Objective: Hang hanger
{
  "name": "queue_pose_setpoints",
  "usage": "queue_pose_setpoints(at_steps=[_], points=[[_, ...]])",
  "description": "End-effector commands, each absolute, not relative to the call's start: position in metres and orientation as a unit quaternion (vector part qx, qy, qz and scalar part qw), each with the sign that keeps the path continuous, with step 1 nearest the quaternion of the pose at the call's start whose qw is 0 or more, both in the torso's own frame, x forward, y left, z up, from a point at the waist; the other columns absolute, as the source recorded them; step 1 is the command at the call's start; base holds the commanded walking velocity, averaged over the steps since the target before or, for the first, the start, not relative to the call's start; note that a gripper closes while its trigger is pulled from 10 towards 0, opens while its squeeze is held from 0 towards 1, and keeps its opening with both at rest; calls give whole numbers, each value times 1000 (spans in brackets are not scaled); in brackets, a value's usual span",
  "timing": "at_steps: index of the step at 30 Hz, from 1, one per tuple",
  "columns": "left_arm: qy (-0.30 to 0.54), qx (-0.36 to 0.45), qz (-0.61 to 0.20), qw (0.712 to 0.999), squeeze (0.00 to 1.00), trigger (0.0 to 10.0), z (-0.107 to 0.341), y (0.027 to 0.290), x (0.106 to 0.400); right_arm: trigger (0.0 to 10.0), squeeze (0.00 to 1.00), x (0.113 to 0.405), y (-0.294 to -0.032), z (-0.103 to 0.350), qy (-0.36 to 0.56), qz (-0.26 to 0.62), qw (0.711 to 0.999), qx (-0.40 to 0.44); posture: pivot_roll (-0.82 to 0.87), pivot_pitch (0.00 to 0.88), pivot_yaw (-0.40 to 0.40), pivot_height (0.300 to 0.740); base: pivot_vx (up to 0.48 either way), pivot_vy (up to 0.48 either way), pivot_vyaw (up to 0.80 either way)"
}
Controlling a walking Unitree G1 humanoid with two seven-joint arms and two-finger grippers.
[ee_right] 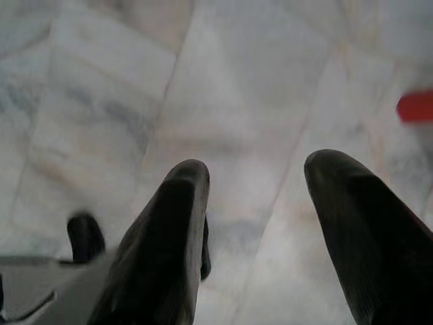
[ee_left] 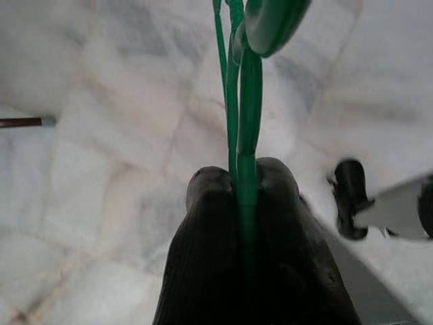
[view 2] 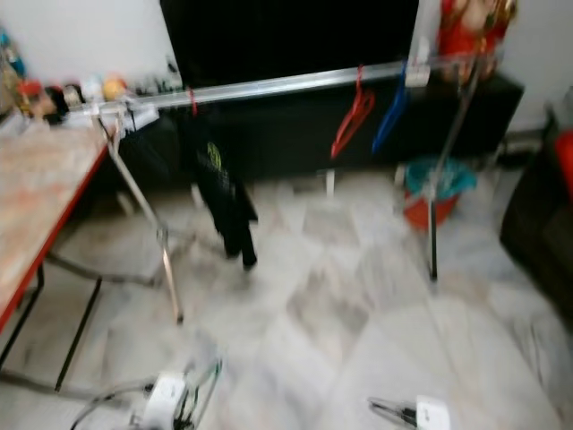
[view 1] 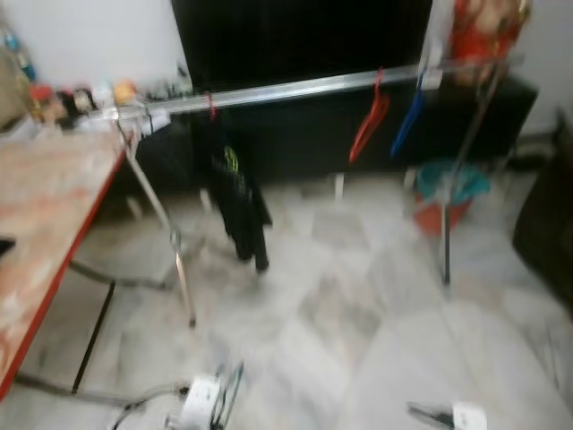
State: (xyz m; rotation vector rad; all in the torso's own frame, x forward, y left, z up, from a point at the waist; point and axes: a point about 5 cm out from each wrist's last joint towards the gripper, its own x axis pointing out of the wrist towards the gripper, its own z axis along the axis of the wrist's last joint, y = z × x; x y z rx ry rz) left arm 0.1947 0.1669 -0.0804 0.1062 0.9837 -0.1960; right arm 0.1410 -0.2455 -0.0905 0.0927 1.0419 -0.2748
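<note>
Carry step; left claw [ee_left: 243,186] clamped on green hanger [ee_left: 245,101], low over floor; right claw [ee_right: 257,183] spread wide, empty; next: approach rail [view 1: 295,90], lift hook over bar near red hanger [view 1: 369,121].

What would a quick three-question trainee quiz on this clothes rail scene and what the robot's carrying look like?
1. True or false: the left gripper has its fingers shut on a green hanger.
2. Which empty hangers already hang on the rail? A) a red hanger and a blue hanger B) two yellow ones C) one white one
3. Fill in: the right gripper is ____ and holds nothing.

Key: 1 true. 2 A, the red hanger and the blue hanger, right of the hung black garment. 3 open.
</note>
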Motion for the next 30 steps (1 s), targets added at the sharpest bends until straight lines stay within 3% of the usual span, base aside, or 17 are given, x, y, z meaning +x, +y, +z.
queue_pose_setpoints(at_steps=[1, 11, 30], points=[[485, 60, -81, 869, 0, 10000, -82, 178, 189, 10000, 0, 143, -235, -93, 500, -114, 857, 48, -8, 0, 41, 740, 337, 0, 0], [485, 60, -84, 868, 0, 10000, -82, 178, 190, 10000, 0, 143, -235, -93, 500, -116, 857, 50, -9, 0, 41, 740, 337, 0, 510], [485, 60, -89, 868, 0, 10000, -82, 175, 191, 10000, 0, 142, -236, -93, 499, -122, 856, 53, -8, 0, 35, 740, 339, 0, 0]])
